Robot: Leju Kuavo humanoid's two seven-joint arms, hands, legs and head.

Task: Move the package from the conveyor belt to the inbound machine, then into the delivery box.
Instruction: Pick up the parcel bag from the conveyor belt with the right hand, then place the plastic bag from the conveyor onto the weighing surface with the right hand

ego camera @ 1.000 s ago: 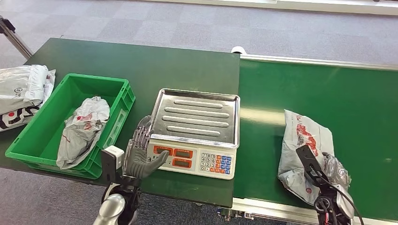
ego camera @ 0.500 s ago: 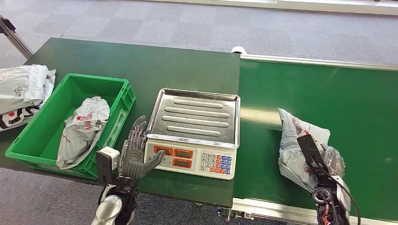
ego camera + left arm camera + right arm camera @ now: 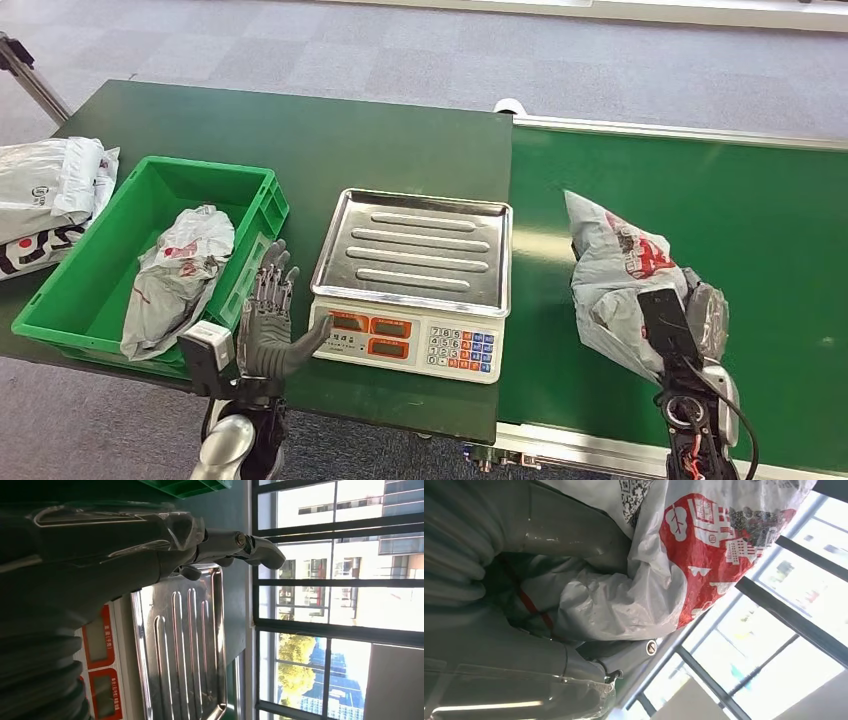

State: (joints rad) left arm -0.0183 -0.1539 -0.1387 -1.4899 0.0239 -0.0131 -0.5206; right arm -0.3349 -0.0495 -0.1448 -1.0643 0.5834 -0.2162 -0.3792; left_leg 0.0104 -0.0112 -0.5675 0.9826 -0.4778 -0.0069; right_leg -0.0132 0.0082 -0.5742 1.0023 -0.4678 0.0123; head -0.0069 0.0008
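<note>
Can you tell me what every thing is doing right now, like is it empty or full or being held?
Package: lifted off the conveyor belt, held by the right robot hand.
Left robot hand: holding nothing, fingers apart, beside the scale.
Scale: steel tray bare, nothing on it.
Green crate: has one grey bag lying inside.
Bags at the table's left edge: piled outside the crate.

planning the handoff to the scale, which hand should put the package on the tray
Right. The right robot hand already holds the package, lifted off the conveyor belt beside the scale tray. The left robot hand is open and holds nothing.
</note>
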